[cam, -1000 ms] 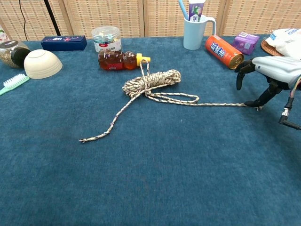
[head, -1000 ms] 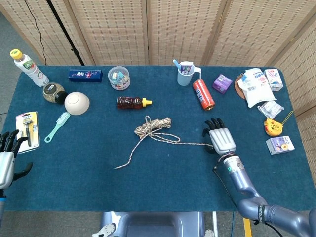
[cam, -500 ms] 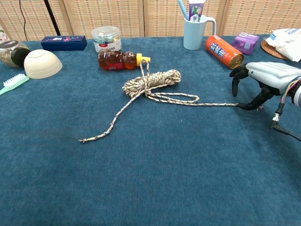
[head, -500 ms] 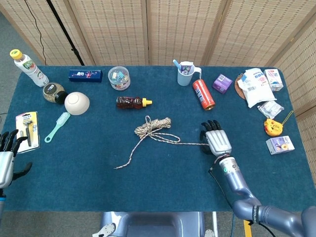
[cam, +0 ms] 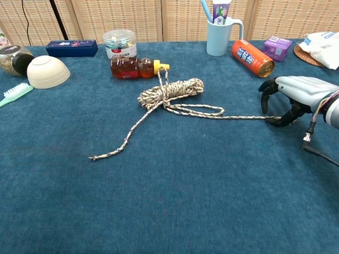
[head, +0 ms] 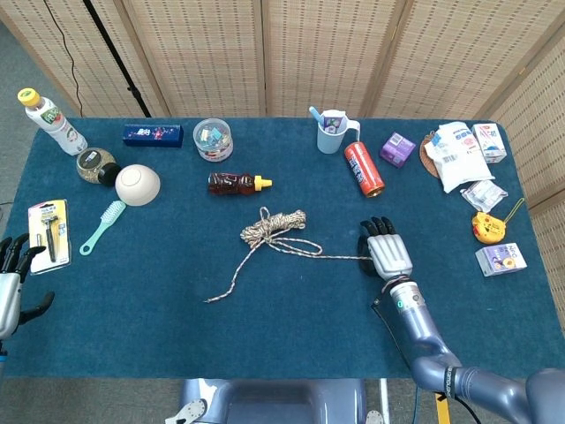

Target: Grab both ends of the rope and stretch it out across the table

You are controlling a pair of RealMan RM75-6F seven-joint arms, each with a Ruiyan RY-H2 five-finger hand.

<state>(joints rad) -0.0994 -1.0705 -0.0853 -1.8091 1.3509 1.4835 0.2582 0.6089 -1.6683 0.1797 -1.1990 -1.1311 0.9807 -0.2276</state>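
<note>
The rope [head: 274, 231] lies near the middle of the blue table [head: 177, 336], its coiled bundle just in front of the amber bottle [head: 237, 183]. One loose strand trails from the bundle toward the front left and ends free on the cloth; the other runs straight to the right and reaches the right hand [head: 387, 250]. In the chest view the right hand [cam: 296, 92] is palm-down over that end, fingers curled toward the table, with the thumb tip down at the strand's end; whether the rope is actually pinched cannot be told from either view. The left hand [head: 11, 274] sits at the far left front edge of the table, well apart from the rope, fingers spread and holding nothing; the chest view does not show it. Just beside it lies a yellow card package [head: 48, 231]. An orange can [head: 363, 168] lies on its side behind the right hand, and a light-blue mug [head: 332, 132] stands behind the can.
</note>
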